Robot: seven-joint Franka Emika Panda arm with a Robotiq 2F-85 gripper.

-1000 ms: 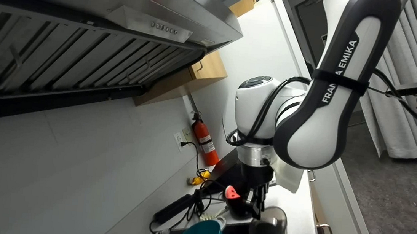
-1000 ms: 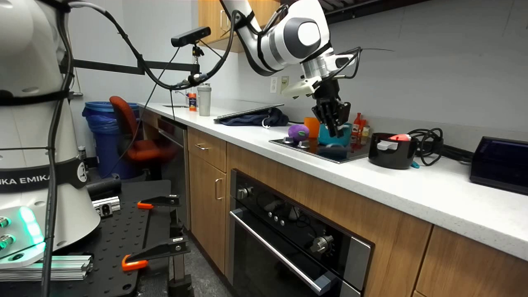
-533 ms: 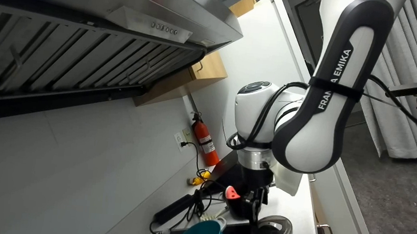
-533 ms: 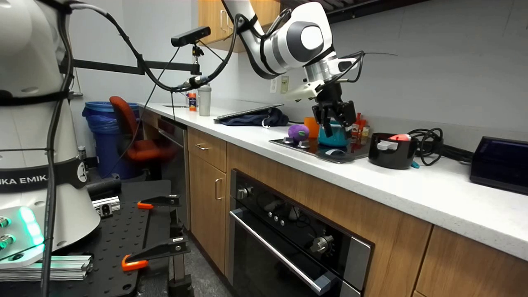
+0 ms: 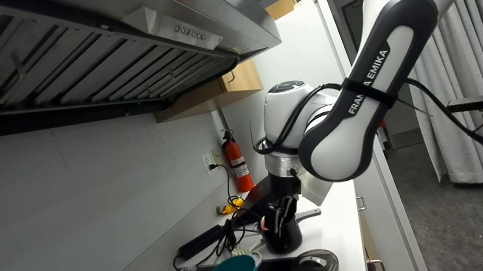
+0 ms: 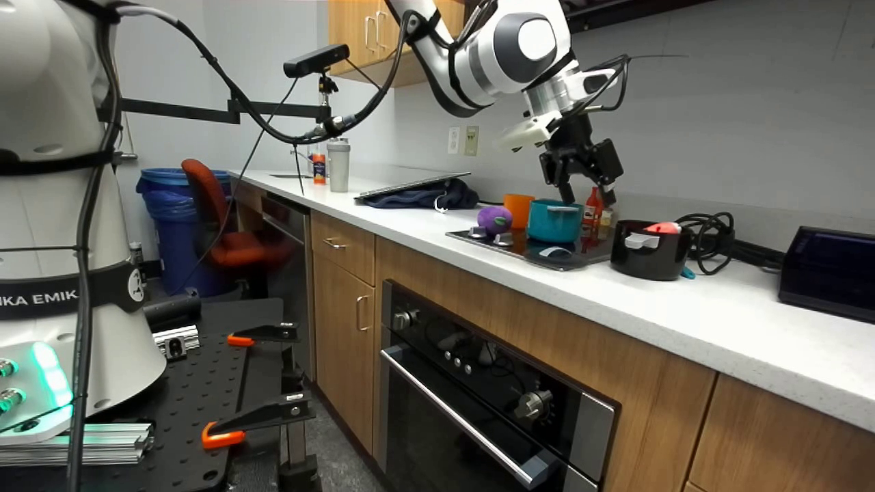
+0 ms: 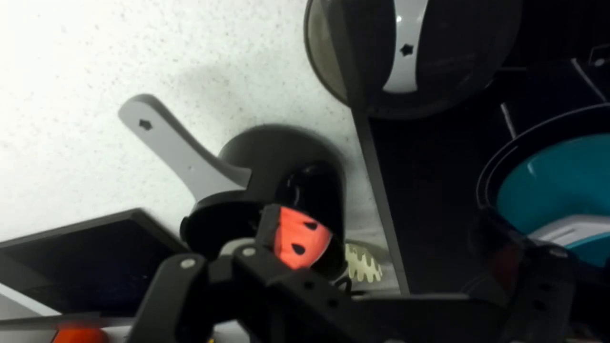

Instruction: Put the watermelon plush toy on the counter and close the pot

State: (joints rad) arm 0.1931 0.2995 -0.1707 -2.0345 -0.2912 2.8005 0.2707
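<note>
Part of the watermelon plush toy [image 6: 663, 227], red with black seeds in the wrist view [image 7: 301, 237], pokes out of the dark pot [image 6: 642, 254]. That pot stands uncovered on the white counter [image 6: 752, 321], its grey stick handle [image 7: 176, 147] pointing away from the cooktop. A glass lid [image 5: 315, 266] with a silvery grip lies at the cooktop's edge, apart from the pot. My gripper [image 6: 586, 197] is open above the cooktop, beside and higher than the pot. Nothing sits between its fingers. In the wrist view one finger covers part of the toy and pot.
On the black cooktop stands a teal pot [image 6: 555, 224], with a purple toy [image 6: 494, 220], an orange cup [image 6: 518, 210] and red bottles [image 6: 592, 208] around it. Cables [image 6: 714, 229] and a dark box [image 6: 827, 273] lie beyond the dark pot. A range hood [image 5: 97, 68] hangs overhead.
My gripper has opened and let go of the lid, which has settled at the cooktop's edge. The arm has since risen and shifted toward the dark pot. Toy and pot have not moved.
</note>
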